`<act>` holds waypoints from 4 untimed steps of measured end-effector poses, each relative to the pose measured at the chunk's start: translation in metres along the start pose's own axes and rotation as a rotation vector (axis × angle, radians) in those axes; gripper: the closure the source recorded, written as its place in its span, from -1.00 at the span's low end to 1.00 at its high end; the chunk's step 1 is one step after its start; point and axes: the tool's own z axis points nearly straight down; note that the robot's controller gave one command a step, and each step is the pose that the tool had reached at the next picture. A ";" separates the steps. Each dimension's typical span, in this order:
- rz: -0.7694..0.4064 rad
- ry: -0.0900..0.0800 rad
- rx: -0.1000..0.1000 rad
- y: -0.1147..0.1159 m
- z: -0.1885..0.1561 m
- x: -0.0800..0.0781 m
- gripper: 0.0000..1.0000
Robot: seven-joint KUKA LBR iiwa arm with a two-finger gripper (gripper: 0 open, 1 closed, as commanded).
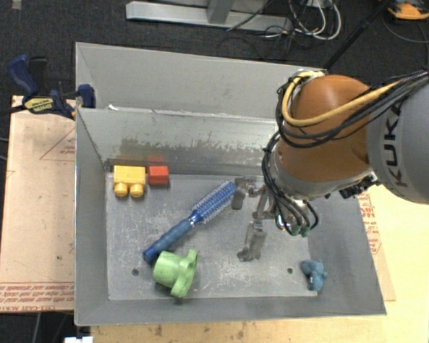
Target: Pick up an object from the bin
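The gripper (249, 250) hangs low over bare bin (265, 286) floor; its width cannot be told; the blue brush (197, 217) lies just beside it, view's left, slanting lower-left to upper-right.

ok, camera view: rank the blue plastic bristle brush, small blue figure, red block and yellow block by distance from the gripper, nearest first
1. Blue plastic bristle brush, left of the gripper.
2. Small blue figure, right, by the front corner.
3. Red block, back left.
4. Yellow block, farthest, just left of the red one.
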 end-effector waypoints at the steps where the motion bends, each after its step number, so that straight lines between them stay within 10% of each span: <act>1: -0.070 -0.011 -0.004 0.093 0.046 -0.070 -1.00; 2: -0.338 -0.004 0.000 0.086 0.170 -0.011 -1.00; 3: -0.336 -0.008 0.000 0.086 0.168 -0.012 1.00; 4: -0.347 -0.016 0.000 0.084 0.032 0.008 1.00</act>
